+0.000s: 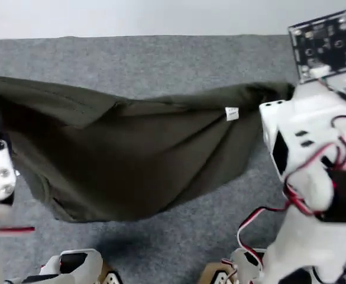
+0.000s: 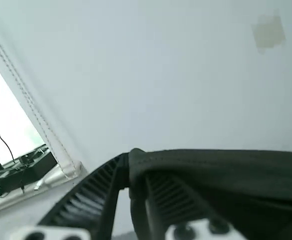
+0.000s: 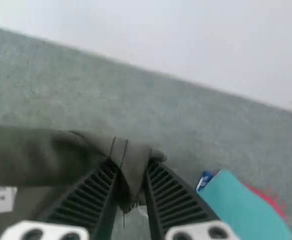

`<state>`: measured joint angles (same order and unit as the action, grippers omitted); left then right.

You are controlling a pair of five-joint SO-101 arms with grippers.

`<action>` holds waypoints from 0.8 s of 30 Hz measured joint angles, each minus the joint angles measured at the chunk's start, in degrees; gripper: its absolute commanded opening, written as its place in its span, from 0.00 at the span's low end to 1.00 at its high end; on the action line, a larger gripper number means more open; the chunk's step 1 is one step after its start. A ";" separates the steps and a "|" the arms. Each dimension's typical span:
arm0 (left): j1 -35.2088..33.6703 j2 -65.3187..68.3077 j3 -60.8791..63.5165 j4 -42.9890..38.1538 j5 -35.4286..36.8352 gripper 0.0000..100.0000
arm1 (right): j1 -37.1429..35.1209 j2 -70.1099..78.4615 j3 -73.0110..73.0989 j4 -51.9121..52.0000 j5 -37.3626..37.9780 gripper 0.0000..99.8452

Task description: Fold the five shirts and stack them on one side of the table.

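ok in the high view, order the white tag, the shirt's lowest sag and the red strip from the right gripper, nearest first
1. white tag: on the shirt, close beside the right gripper
2. lowest sag: shirt's bottom edge, left of middle
3. red strip: far left edge

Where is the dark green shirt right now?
In the high view the shirt hangs stretched over the grey table, one end pinched in the left gripper, the other in the right gripper.

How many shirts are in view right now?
1 for sure: the dark olive shirt, held stretched between the left gripper and the right gripper over the table. The teal and red things near the right gripper may be more shirts.
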<state>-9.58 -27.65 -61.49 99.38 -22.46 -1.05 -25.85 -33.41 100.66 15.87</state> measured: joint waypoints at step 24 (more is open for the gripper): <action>0.09 25.93 50.20 -26.11 -5.89 0.00 | -0.53 30.59 13.71 -17.93 0.00 0.01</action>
<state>-9.49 -1.71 -11.30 73.27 -28.35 -1.58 4.75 -19.69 82.73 15.87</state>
